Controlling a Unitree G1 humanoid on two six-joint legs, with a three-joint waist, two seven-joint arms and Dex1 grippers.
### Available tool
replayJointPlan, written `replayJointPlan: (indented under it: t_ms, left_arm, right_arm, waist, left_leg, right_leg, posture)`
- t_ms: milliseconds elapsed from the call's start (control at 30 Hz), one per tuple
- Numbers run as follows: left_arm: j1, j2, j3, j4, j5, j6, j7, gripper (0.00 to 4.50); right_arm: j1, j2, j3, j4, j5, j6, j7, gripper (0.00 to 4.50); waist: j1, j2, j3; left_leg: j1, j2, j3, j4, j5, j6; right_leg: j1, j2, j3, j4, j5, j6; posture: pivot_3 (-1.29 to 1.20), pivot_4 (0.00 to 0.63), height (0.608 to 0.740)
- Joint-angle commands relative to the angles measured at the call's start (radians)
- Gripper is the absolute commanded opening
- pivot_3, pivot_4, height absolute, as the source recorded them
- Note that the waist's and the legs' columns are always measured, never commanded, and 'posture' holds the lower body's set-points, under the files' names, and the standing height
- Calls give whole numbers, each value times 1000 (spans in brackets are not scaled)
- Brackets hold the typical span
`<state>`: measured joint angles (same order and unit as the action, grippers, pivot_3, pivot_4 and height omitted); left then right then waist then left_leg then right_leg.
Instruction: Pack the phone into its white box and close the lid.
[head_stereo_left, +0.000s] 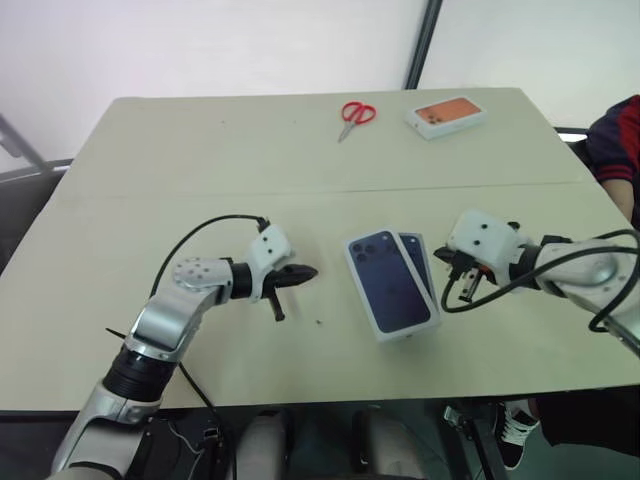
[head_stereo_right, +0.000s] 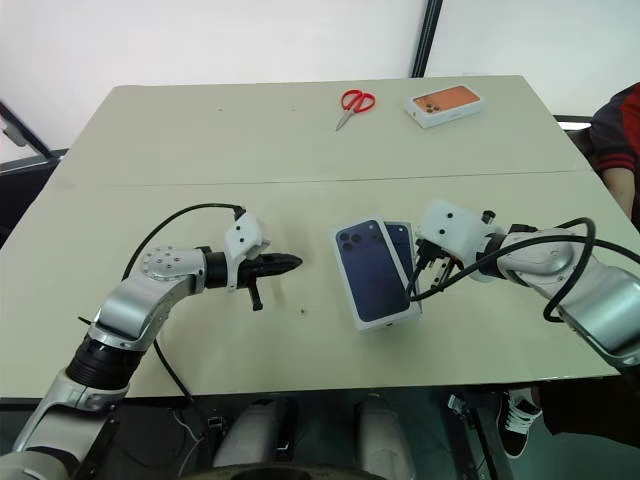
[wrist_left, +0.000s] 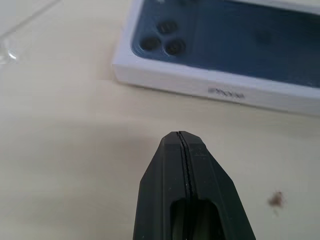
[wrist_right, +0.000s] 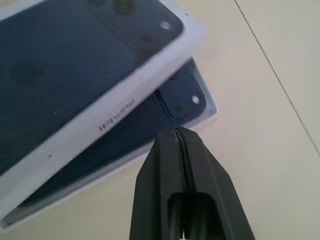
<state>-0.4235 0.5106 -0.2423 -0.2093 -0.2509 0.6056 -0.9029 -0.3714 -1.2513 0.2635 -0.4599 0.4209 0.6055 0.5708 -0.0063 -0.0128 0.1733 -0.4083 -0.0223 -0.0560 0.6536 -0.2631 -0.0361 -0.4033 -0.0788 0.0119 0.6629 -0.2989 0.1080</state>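
Pale beige surface (head_stereo_left: 150, 300), seam line crossing mid-depth. Near edge: left end effector (head_stereo_left: 300, 273) clenched, empty, bare stretch between it and boxes. Lid (head_stereo_left: 390, 285), navy phone print on top, lies askew over white box (head_stereo_left: 424, 262); phone (wrist_right: 177, 97) visible inside, partly covered. Right end effector (head_stereo_left: 452, 290) clenched, empty, just beside box's right edge. Far: red scissors (head_stereo_left: 355, 116), orange-faced box (head_stereo_left: 446, 115) near back edge. White wall behind; person's sleeve (head_stereo_left: 618, 150) at right.

One lid (head_stereo_left: 388, 281), one phone (wrist_right: 180, 97), one orange-faced box (head_stereo_left: 446, 115), one pair of scissors (head_stereo_left: 355, 116), two claws
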Motion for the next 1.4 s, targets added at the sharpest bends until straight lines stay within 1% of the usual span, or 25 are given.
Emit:
replayJointPlan:
  t_ms: [33, 133, 200, 267, 367, 500, 633, 800, 1167, 1400]
  left_arm:
    - [-22, -32, -49, -46, -3, 72, 29, 0]
    - [-57, -98, -97, -28, 15, 158, 91, 0]
    - [-69, -108, -118, -23, 20, 199, 106, 0]
    - [-75, -111, -137, -20, 32, 204, 118, 0]
    - [-95, -142, -159, 16, 46, 204, 141, 0]
    - [-118, -173, -159, 61, 54, 191, 161, 0]
    - [-150, -219, -154, 131, 75, 122, 191, 0]
    - [-180, -274, -127, 183, 68, 76, 212, 0]
    - [-240, -346, -131, 289, 91, 6, 217, 0]
    - [-251, -359, -150, 285, 93, -3, 180, 0]
  right_arm:
    - [9, 36, 7, 9, -123, -77, 50, 55]
    - [16, 71, 15, 35, -196, -104, 84, 55]
    - [21, 89, 4, 40, -219, -108, 104, 55]
    - [28, 107, -9, 40, -236, -105, 121, 55]
    - [46, 125, -23, 36, -259, -101, 141, 55]
    - [59, 144, -45, 25, -280, -91, 165, 55]
    - [84, 149, -75, 0, -289, -82, 186, 55]
    - [114, 151, -101, -23, -306, -75, 203, 55]
    - [131, 182, -128, -23, -349, -59, 216, 55]
    - [137, 200, -141, -12, -373, -45, 217, 55]
  waist:
    - [-1, 0, 0]
    - [-2, 0, 0]
    - [-4, 0, 0]
    - [-8, 0, 0]
    - [-5, 0, 0]
    - [-2, 0, 0]
    - [0, 0, 0]
    - [-2, 0, 0]
    - [-2, 0, 0]
    - [-2, 0, 0]
  left_leg:
    - [0, 0, 0, 0, 0, 0]
    - [0, -1, 0, 0, 0, 0]
    - [0, -1, 0, 0, 0, 0]
    - [0, 0, 0, 0, 0, 0]
    - [1, 0, 0, 0, 0, 0]
    - [0, 0, 0, 0, 0, 0]
    - [0, -1, 0, 1, 0, 0]
    - [1, -1, 0, 1, 0, 0]
    - [0, -1, 0, 1, 0, 0]
    - [0, -1, 0, 2, 0, 0]
  right_leg:
    - [0, 0, 0, 0, 0, 0]
    - [0, 0, 0, 0, 0, 0]
    - [0, 0, 0, 0, 0, 0]
    - [0, 0, 0, 0, 0, 0]
    - [0, 1, 1, 1, 0, 0]
    - [0, 0, 0, 1, 0, 0]
    - [0, 0, 0, 1, 0, 0]
    - [0, 0, 0, 1, 0, 0]
    - [0, 0, 0, 1, 0, 0]
    - [0, 0, 0, 1, 0, 0]
  posture:
    - [0, 150, 740]
    - [0, 150, 740]
    - [0, 150, 740]
    - [0, 150, 740]
    - [0, 150, 740]
    - [0, 150, 740]
    - [0, 150, 740]
    - [0, 150, 740]
    - [0, 150, 740]
    - [0, 150, 740]
